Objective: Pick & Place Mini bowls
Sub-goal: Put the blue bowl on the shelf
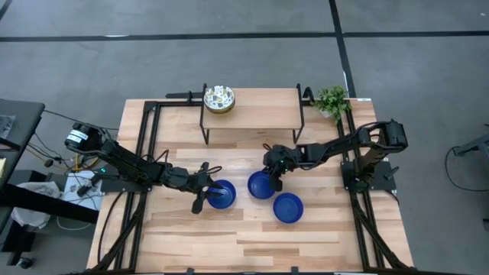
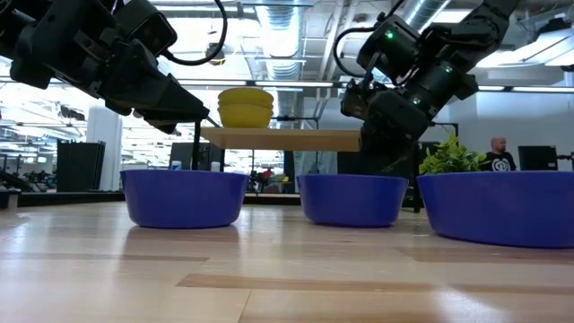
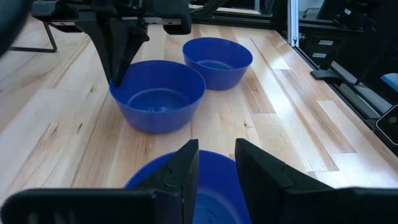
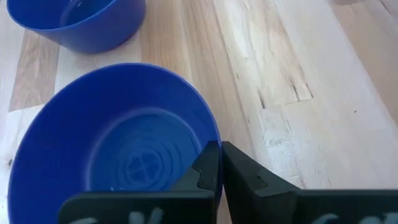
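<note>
High view: three glossy blue mini bowls sit on the wooden table (image 1: 191,244) in front of the small raised shelf (image 1: 252,103), which serves as landmark.
Left blue bowl (image 1: 221,194): forward and left of the shelf's middle, on the table.
Middle blue bowl (image 1: 261,185): straight in front of the shelf, nearest to it of the three.
Right blue bowl (image 1: 288,207): forward and right of the shelf's middle, farthest out, just beside the middle bowl.
Floral bowls (image 1: 219,98): stacked on the shelf top, at its left end.
Left gripper (image 1: 205,188): above the left blue bowl, clear of its rim; in the left wrist view its fingers (image 3: 184,171) are parted with a gap between them.
Right gripper (image 1: 275,180): on the middle blue bowl's right rim, fingers (image 4: 208,165) pressed together over the wall, clamped on it.
Potted plant (image 1: 331,100): just off the shelf's right end.
</note>
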